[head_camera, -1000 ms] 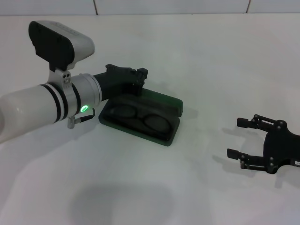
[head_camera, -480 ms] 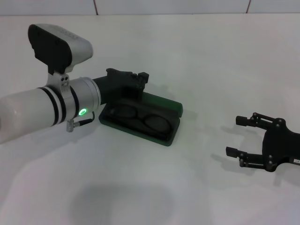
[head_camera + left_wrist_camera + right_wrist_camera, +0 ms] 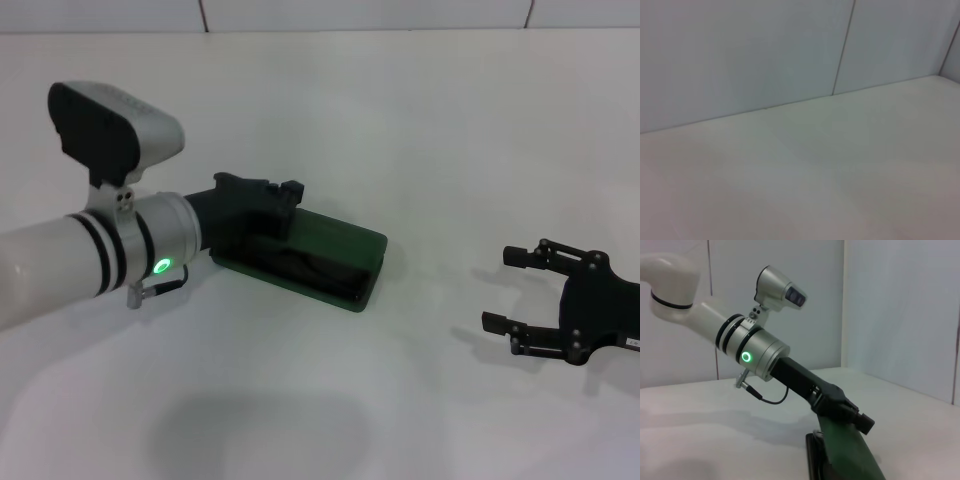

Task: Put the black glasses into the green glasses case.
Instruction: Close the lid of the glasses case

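Note:
The green glasses case (image 3: 338, 238) lies on the white table left of centre, its lid tilted low over the base. The black glasses are almost hidden in the dark gap under the lid. My left gripper (image 3: 262, 201) rests against the lid's far left edge, over the case. The right wrist view shows the same gripper (image 3: 849, 412) on the upper edge of the slanted green lid (image 3: 849, 456). My right gripper (image 3: 499, 290) hovers open and empty near the table's right side, well away from the case.
A tiled wall (image 3: 790, 50) rises behind the white table (image 3: 420, 120). My left forearm (image 3: 90, 270) reaches in from the left, with its wrist camera housing (image 3: 105, 125) standing above it.
The case lid has swung down from upright over the glasses. My left gripper has moved down and slightly left with it. The right arm has stayed in place.

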Robot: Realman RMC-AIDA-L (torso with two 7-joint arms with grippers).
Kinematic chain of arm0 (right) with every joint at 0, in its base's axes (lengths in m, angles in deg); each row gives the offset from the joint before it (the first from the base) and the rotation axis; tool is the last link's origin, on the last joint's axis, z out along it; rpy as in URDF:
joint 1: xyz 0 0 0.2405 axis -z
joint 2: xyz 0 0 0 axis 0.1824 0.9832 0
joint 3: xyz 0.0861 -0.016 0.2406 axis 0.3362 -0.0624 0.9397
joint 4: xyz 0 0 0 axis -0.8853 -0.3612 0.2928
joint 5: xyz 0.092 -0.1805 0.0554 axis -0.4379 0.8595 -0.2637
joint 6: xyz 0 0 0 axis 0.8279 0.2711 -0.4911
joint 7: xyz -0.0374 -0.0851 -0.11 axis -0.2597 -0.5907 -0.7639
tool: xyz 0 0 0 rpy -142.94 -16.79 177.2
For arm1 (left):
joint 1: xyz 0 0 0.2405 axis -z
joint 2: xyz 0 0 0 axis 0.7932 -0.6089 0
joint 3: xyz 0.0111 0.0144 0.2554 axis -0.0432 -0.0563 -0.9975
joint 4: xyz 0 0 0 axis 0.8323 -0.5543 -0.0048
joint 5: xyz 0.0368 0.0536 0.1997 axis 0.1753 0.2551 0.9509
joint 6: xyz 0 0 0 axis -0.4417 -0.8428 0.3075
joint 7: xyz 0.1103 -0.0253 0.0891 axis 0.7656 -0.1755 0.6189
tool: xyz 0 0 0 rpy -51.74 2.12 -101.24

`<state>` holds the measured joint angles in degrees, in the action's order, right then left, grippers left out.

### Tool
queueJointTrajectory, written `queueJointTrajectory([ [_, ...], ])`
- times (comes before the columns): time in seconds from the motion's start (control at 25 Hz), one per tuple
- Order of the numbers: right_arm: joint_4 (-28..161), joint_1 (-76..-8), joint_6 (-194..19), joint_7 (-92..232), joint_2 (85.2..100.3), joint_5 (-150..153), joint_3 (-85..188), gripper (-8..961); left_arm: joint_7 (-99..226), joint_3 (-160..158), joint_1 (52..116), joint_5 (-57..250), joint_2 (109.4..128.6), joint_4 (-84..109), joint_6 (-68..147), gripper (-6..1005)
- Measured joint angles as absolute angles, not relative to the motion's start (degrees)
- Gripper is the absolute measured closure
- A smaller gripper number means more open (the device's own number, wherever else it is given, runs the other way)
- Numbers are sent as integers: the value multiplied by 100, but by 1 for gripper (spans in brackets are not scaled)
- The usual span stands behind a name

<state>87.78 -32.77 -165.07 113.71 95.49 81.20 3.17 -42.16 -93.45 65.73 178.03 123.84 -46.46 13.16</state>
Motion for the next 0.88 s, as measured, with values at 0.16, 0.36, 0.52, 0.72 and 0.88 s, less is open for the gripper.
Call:
queueJointTrajectory([
  [0.16, 8778, -3287, -16507, 11371, 9549, 8120, 317, 155, -4044, -9345, 6483, 17776, 12385, -4646, 1285, 943],
  [0.36, 8778, -3307, -16502, 11372, 9549, 8120, 317, 155, -3691, -9344, 6378, 17557, 12397, -4610, 1273, 943],
  [0.52, 8778, -3332, -16502, 11385, 9549, 8120, 317, 155, -3082, -9343, 6281, 16944, 12394, -4586, 1201, 942],
  [0.72, 8778, -3351, -16503, 11387, 9549, 8120, 317, 155, -2501, -9305, 6248, 16561, 12395, -4499, 1069, 942],
  [0.88, 8777, -3353, -16503, 11392, 9549, 8120, 317, 155, -1864, -9228, 6263, 16015, 12399, -4220, 879, 941],
])
